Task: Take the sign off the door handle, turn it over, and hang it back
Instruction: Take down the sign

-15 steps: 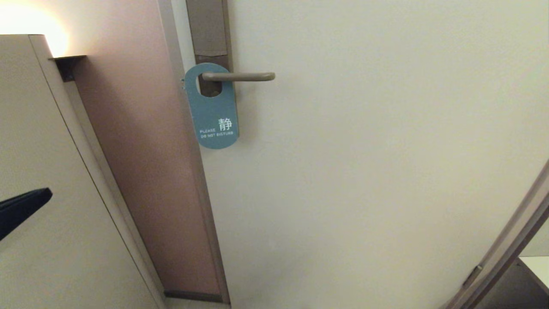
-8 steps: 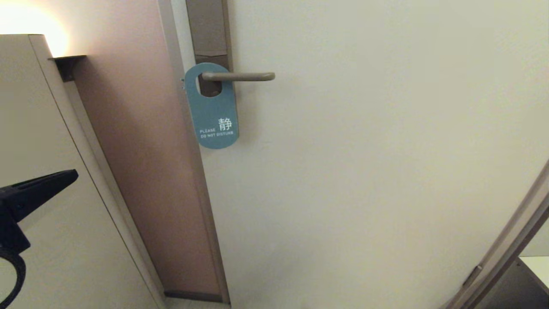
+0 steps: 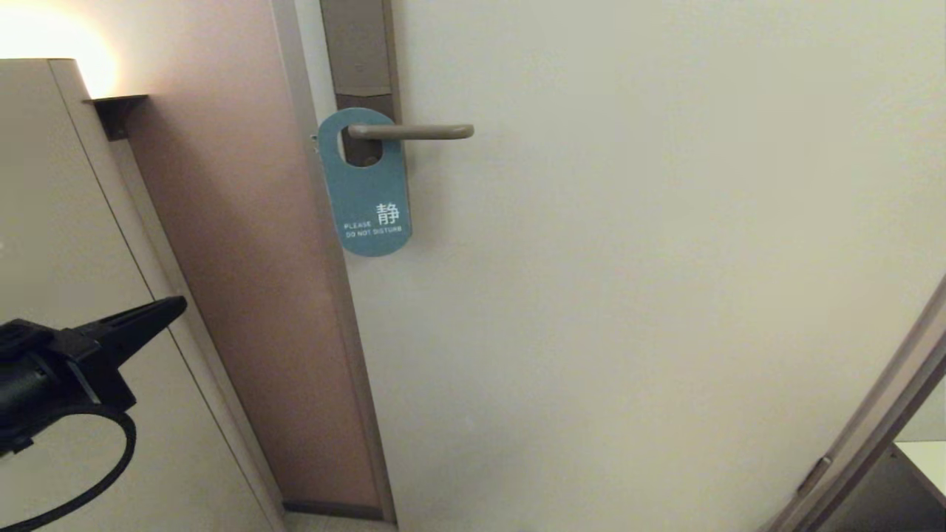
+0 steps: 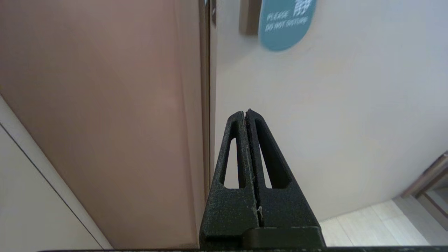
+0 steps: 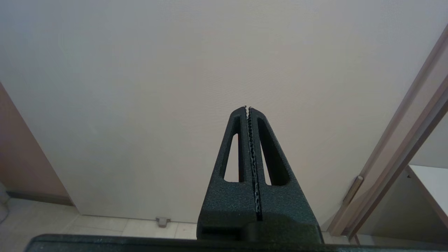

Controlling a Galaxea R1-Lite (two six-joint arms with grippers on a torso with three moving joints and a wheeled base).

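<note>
The sign (image 3: 367,192) hangs on the door handle (image 3: 411,132), teal side out, with white "PLEASE DO NOT DISTURB"; its lower end also shows in the left wrist view (image 4: 285,24). The handle sits on a brown backplate (image 3: 361,52). My left gripper (image 3: 177,306) is shut and empty, low at the left, well below and left of the sign; in the left wrist view (image 4: 245,112) it points up along the door edge. My right gripper (image 5: 247,108) is shut and empty, facing the bare door; it is out of the head view.
The cream door (image 3: 628,258) fills the middle. A pinkish-brown wall panel (image 3: 244,281) and a beige cabinet (image 3: 66,222) stand to its left. A door frame (image 3: 872,436) runs at the lower right. A small floor stop (image 5: 162,221) sits on the tiles.
My left gripper has moved right into the head view, towards the door edge. The sign and handle have not moved.
</note>
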